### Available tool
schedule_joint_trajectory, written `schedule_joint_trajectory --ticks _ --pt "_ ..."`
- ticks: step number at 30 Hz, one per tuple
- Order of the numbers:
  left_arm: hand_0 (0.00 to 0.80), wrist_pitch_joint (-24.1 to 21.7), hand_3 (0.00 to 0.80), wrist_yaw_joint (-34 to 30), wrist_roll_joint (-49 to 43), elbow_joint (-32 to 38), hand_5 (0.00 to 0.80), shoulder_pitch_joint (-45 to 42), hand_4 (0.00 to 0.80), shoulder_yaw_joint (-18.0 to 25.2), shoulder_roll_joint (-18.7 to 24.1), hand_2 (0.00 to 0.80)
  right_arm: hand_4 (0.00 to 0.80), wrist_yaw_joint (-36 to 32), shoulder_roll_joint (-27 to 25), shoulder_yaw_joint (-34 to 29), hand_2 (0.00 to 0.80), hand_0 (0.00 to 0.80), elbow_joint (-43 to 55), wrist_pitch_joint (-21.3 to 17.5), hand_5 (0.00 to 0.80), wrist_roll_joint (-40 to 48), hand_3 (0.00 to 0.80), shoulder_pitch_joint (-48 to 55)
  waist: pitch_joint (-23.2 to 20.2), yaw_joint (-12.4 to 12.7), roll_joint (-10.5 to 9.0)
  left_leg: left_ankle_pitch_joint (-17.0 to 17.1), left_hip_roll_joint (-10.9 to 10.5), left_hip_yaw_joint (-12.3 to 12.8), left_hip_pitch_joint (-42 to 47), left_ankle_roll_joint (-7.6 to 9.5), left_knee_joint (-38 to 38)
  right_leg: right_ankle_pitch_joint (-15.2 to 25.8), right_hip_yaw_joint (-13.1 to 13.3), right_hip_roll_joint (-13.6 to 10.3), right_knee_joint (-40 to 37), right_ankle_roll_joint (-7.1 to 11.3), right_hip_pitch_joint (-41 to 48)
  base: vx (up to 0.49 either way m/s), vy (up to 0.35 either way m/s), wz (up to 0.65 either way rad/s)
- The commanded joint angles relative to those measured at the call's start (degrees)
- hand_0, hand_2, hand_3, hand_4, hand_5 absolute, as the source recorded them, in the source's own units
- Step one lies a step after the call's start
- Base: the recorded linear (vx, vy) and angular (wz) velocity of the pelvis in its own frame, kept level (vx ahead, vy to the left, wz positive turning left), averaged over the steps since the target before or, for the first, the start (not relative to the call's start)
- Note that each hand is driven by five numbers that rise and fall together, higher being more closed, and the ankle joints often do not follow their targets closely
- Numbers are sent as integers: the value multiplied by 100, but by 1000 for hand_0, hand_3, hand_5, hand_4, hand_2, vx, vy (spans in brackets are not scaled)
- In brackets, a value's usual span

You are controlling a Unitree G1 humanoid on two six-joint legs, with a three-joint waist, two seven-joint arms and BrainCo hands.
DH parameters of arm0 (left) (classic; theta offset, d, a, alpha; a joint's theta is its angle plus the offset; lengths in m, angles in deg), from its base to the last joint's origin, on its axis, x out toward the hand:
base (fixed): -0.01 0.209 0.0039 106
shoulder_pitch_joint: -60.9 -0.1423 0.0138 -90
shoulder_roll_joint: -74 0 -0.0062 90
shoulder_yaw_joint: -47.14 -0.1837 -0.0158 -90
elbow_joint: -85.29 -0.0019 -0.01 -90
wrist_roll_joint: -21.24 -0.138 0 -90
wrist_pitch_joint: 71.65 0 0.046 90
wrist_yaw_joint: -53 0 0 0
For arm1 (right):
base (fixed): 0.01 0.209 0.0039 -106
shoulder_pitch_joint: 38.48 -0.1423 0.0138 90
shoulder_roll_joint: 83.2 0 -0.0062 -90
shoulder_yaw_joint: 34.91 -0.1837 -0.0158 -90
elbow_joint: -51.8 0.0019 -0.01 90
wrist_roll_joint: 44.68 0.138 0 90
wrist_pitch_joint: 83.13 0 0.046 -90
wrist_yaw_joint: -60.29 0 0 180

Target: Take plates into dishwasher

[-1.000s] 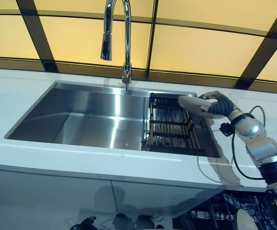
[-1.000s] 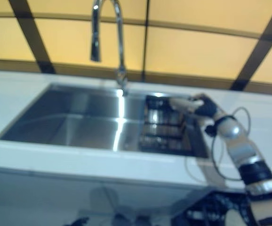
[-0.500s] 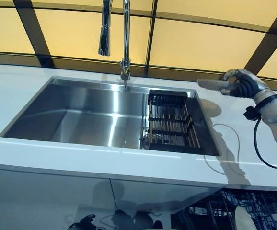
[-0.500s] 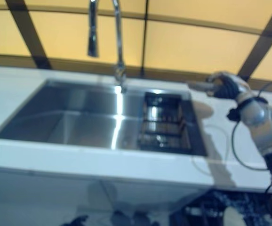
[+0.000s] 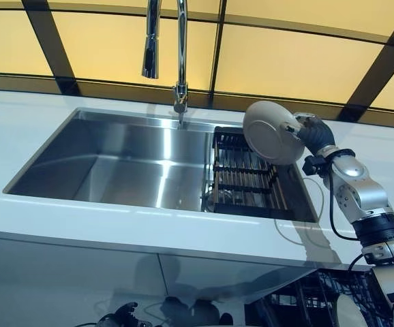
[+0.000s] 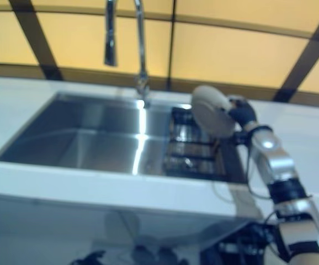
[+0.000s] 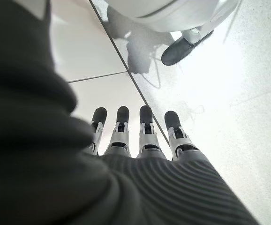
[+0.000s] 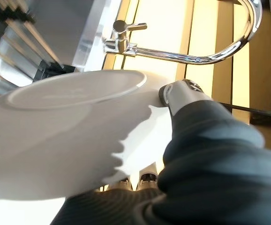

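Note:
A white round plate [image 5: 272, 131] is held tilted on edge above the right end of the sink, its underside facing me. My right hand [image 5: 311, 133] is shut on its right rim, just over the black dish rack [image 5: 245, 180]. In the right wrist view the plate [image 8: 56, 131] fills the left of the frame, with my thumb [image 8: 177, 93] curled over its edge. My left hand [image 7: 145, 140] hangs low over the floor, fingers straight and holding nothing.
The steel sink [image 5: 115, 163] is set in a white counter [image 5: 20, 129], with a tall chrome faucet [image 5: 180, 54] behind it. An open dishwasher's black rack [image 5: 320, 300] shows below the counter at lower right, with a white plate [image 5: 347, 313] in it.
My right hand lifted the plate flat from the rack, swung it right over the counter, then brought it back left over the rack and tilted it up on edge.

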Motion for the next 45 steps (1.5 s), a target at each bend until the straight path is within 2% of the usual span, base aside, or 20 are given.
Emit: schedule_joint_trajectory --ticks 1,8,14,20,30,45 --pt "0 -70 0 -12 81 -296 0 220 0 -527 30 0 800 372 246 -485 800 800 9 -211 800 706 800 -578 -86 202 -96 -191 -110 313 -136 128 17 -433 16 -28 22 331 457 0 0 0" --pt "0 -69 0 22 162 -348 0 264 0 -647 -15 0 800 1020 699 -496 800 800 107 -216 800 1472 800 -597 -104 214 -69 -190 -128 318 -138 133 17 -437 13 -30 22 319 453 0 0 0" --pt "0 4 0 47 253 -316 0 308 0 -702 -67 0 800 1594 977 -459 800 800 115 -368 800 1542 800 -575 -91 219 -43 -177 -137 306 -162 141 17 -426 34 -33 22 314 429 0 0 0" --pt "0 48 0 88 334 -307 0 332 0 -722 -110 0 800 1967 1132 -427 800 800 99 -499 800 1222 800 -449 -59 216 -16 -164 -146 290 -186 154 17 -413 46 -39 22 313 412 0 0 0" --pt "0 37 0 110 348 -316 0 318 0 -684 -110 0 800 2155 885 -558 800 800 70 -534 800 698 800 -206 -20 156 -20 -167 -156 274 -211 163 17 -407 84 -53 22 328 399 0 0 0" --pt "0 80 0 89 348 -266 0 335 0 -601 -80 0 800 2032 679 -730 800 800 -464 -345 800 327 800 217 17 100 -66 -212 -177 301 -184 204 17 -382 165 -69 22 363 403 0 0 0"
